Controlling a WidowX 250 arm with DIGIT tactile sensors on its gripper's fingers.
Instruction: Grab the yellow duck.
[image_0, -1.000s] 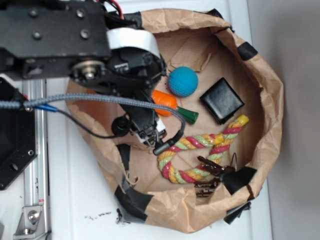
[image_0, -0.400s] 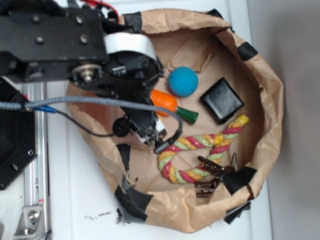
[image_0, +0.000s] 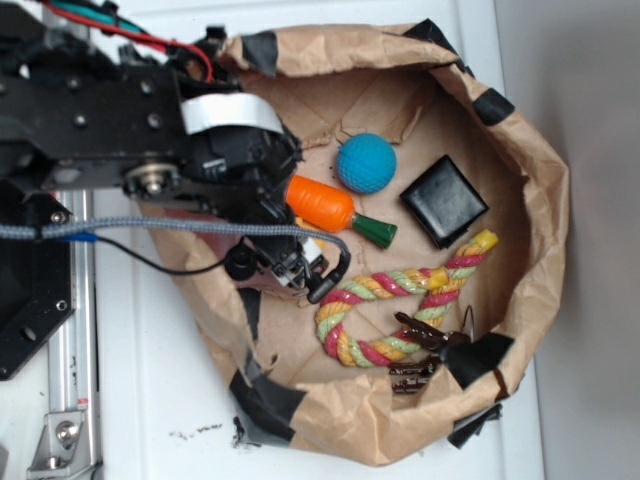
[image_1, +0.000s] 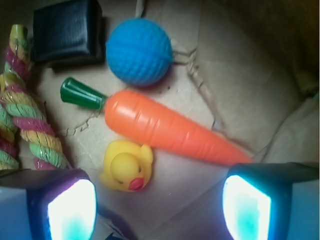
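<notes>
In the wrist view the yellow duck, small with a red beak, lies on the brown paper floor just below the orange carrot. My gripper is open, its two fingers spread wide at the lower corners. The duck lies ahead of the left finger and touches neither one. Nothing is between the fingers. Seen from the exterior camera, my gripper hangs over the left part of the paper bag, and the arm hides the duck.
Inside the bag lie the carrot, a blue ball, a black box, a multicoloured rope and a dark brown item. The bag's crumpled walls stand up all round. A metal rail runs along the left.
The arm has shifted left and a little down in the exterior view, uncovering more of the carrot. The objects in the bag have stayed put.
</notes>
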